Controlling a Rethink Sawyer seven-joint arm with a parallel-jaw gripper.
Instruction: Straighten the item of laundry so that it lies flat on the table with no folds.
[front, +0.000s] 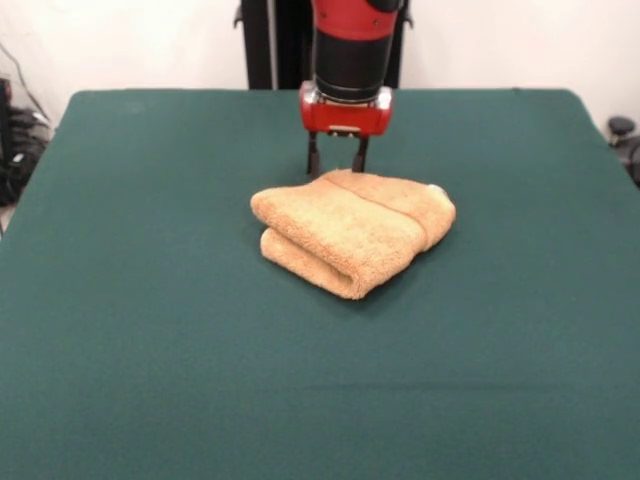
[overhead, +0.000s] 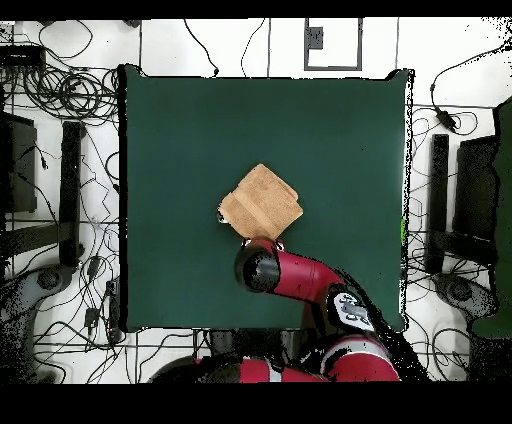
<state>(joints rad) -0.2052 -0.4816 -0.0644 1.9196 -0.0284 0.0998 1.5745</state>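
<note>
A: The towel (front: 352, 232) lies mid-counter (front: 150, 330), folded over in layers; unfolding hasn't started, I'd judge.
B: Next move?
A: Pinching an upper edge and drawing it outward.
B: The arm?
A: Vertical, just behind the towel. The hand (front: 336, 158) has its fingers parted, gripping nothing, tips at the towel's far edge.

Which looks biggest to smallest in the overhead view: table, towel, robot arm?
1. table, by far the largest, many times the towel.
2. robot arm, covering more of the picture than the towel, though it stands nearer the camera, so that may flatter it.
3. towel, folded into a compact bundle.
</note>
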